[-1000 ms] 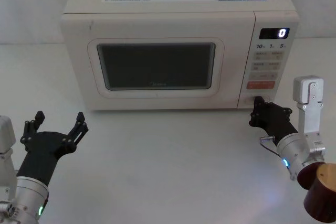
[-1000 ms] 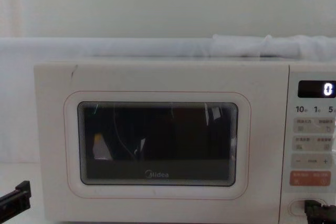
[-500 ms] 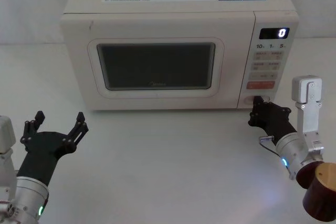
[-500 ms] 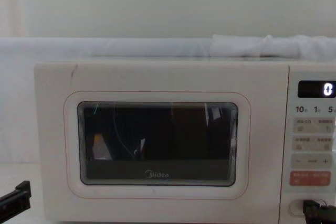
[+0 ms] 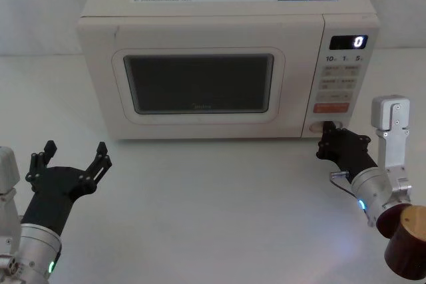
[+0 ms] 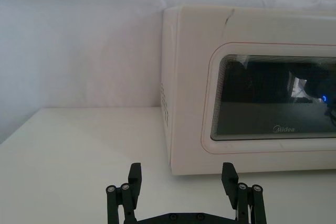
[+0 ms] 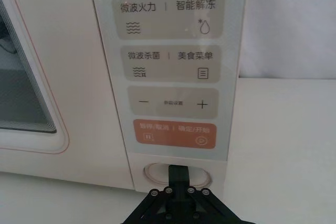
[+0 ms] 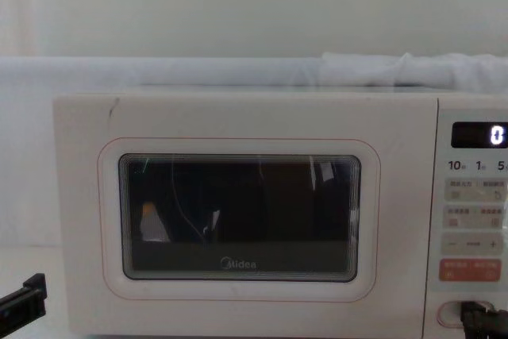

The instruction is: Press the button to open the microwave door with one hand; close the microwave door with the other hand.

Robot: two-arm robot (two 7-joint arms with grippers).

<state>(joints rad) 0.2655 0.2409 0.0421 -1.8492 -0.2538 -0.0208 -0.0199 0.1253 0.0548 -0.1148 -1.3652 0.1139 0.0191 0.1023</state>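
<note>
The cream microwave door (image 5: 200,84) with its dark window fills the oven's front and looks closed or barely ajar; it also shows in the chest view (image 8: 238,220) and both wrist views (image 6: 273,93) (image 7: 31,51). The oval button (image 7: 153,172) sits at the bottom of the control panel (image 5: 336,124) (image 8: 447,313). My right gripper (image 7: 178,170) is shut, its tip resting on the button (image 5: 327,130) (image 8: 482,321). My left gripper (image 5: 73,155) hangs open over the table in front of the oven's left corner, well clear of it (image 6: 181,178) (image 8: 22,296).
The salmon-orange key (image 7: 170,133) and the beige keys lie just above the button. The display (image 5: 356,42) reads 0. Bare white table (image 5: 213,197) lies before the oven. A dark brown cylinder (image 5: 407,247) sits by my right arm.
The door's face has shifted very slightly. My right gripper stays at the button with only a tiny wobble. The left arm has not moved.
</note>
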